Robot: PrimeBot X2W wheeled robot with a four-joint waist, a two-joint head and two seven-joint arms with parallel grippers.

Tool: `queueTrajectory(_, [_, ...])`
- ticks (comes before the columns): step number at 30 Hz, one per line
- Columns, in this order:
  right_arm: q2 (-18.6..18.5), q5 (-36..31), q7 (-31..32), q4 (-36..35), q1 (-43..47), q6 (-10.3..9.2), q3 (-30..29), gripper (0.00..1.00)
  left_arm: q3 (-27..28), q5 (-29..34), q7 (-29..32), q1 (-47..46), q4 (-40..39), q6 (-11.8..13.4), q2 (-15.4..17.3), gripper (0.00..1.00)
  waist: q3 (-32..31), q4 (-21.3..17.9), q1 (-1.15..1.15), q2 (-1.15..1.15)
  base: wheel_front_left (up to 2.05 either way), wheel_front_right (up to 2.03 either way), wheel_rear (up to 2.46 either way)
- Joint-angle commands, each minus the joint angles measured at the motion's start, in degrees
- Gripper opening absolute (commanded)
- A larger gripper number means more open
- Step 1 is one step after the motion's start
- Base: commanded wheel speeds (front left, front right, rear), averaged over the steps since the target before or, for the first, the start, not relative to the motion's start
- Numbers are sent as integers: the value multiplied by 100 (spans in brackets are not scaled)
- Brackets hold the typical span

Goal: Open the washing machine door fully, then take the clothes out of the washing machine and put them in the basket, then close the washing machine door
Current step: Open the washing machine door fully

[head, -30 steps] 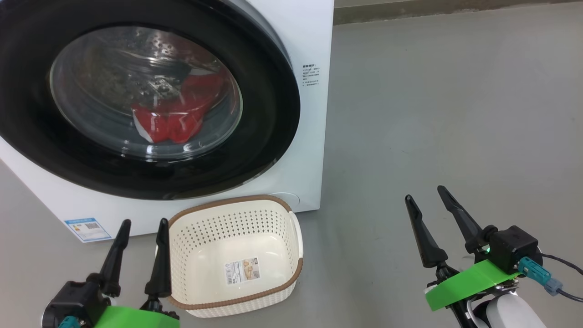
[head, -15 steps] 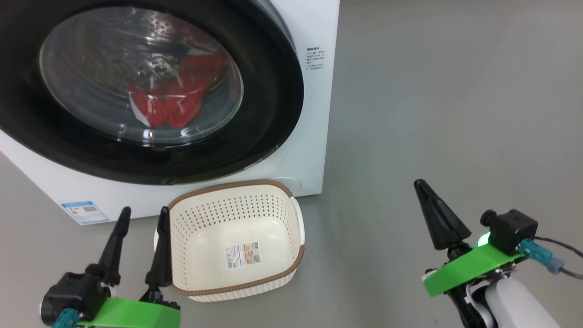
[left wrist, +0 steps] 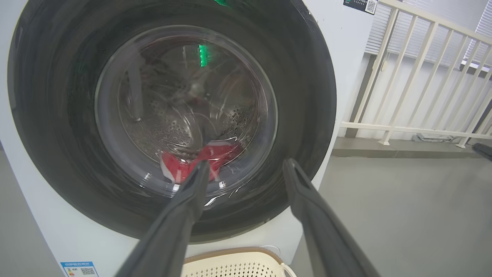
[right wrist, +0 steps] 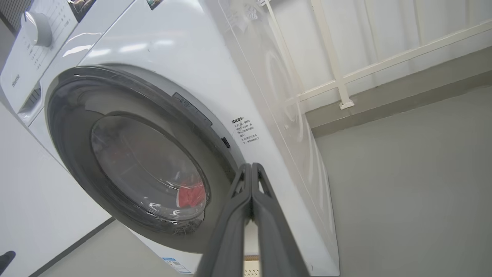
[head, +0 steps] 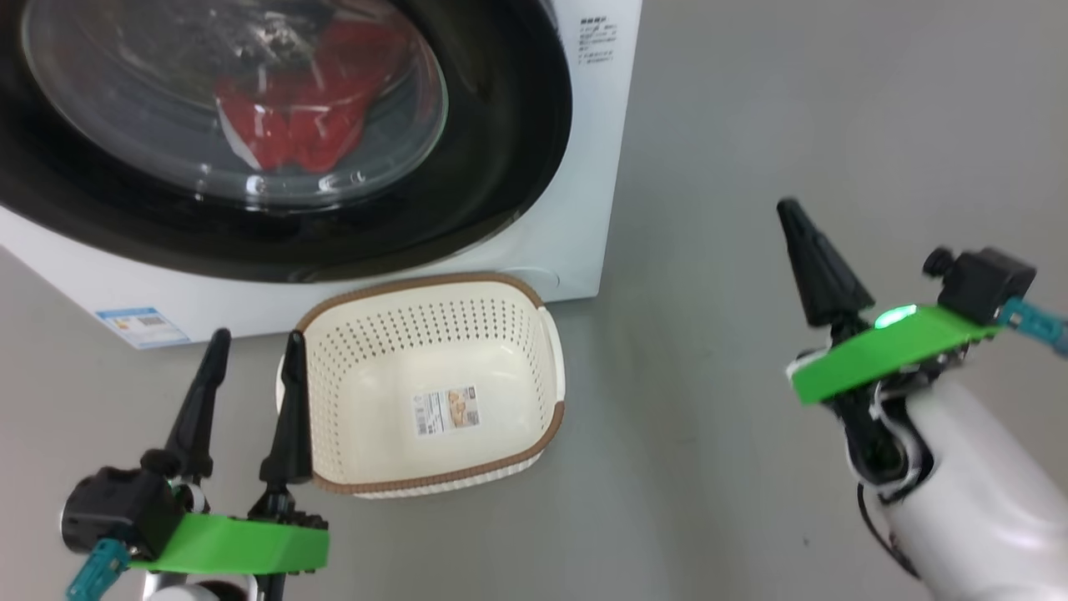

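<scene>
The white washing machine [head: 605, 167] fills the upper left of the head view. Its round door [head: 501, 167] with the black rim looks closed against the front. Red clothes [head: 292, 117] lie in the drum behind the glass, and the red clothes [left wrist: 192, 163] also show in the left wrist view. The cream basket [head: 434, 330] stands on the floor before the machine with only a label inside. My left gripper [head: 254, 346] is open, just left of the basket. My right gripper [head: 788, 209] is shut on nothing, raised over the floor right of the machine. Its tips [right wrist: 250, 166] point toward the door's right edge.
Grey floor [head: 751, 125] spreads to the right of the machine. A white railing [left wrist: 415, 77] and wall stand behind it. A blue label [head: 142, 327] sits low on the machine's front. A control knob [right wrist: 36, 29] shows at the machine's top.
My right gripper closed from open to shut and moved toward the machine. The head camera tilted down, so the machine shifted up in view. The left gripper stayed open.
</scene>
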Motion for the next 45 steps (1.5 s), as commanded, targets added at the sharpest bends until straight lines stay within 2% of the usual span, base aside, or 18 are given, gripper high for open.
queueTrajectory(1, [-44, 76, -37, -118, -175, -5, 122, 0, 160, 94, -52, -169, -181, -17, 94, 100, 216, 100, 0, 0, 0, 0, 0])
queueTrajectory(7, [-292, 1291, 38, 100, -1130, -5, 551, 0, 123, 85, -52, -437, -371, -28, 94, 100, 716, 297, 0, 0, 0, 0, 0])
queueTrajectory(14, [-538, 2648, 465, -76, -1846, -5, 808, 0, 26, 86, -52, -661, -400, -34, 94, 100, 1150, 506, 0, 0, 0, 0, 0])
queueTrajectory(17, [-598, 3197, 760, -164, -2095, -5, 799, 0, -14, 83, -52, -747, -398, -36, 94, 100, 1326, 603, 0, 0, 0, 0, 0])
queueTrajectory(21, [-611, 4115, 1496, -312, -2366, -5, 559, 0, -85, 103, -52, -869, -399, -37, 94, 100, 1562, 736, 0, 0, 0, 0, 0])
queueTrajectory(33, [-686, 4846, 2942, -136, -3124, -5, -55, 0, -260, 107, -52, -1075, -382, -38, 94, 100, 2010, 1078, 0, 0, 0, 0, 0])
queueTrajectory(38, [-679, 4792, 3423, -19, -3429, -5, -142, 0, -215, 82, -52, -1087, -302, -38, 94, 100, 2157, 1186, 0, 0, 0, 0, 0])
queueTrajectory(45, [-640, 4613, 3699, 146, -3786, -5, -307, 0, -293, 51, -52, -1143, -277, -38, 94, 100, 2324, 1334, 0, 0, 0, 0, 0])
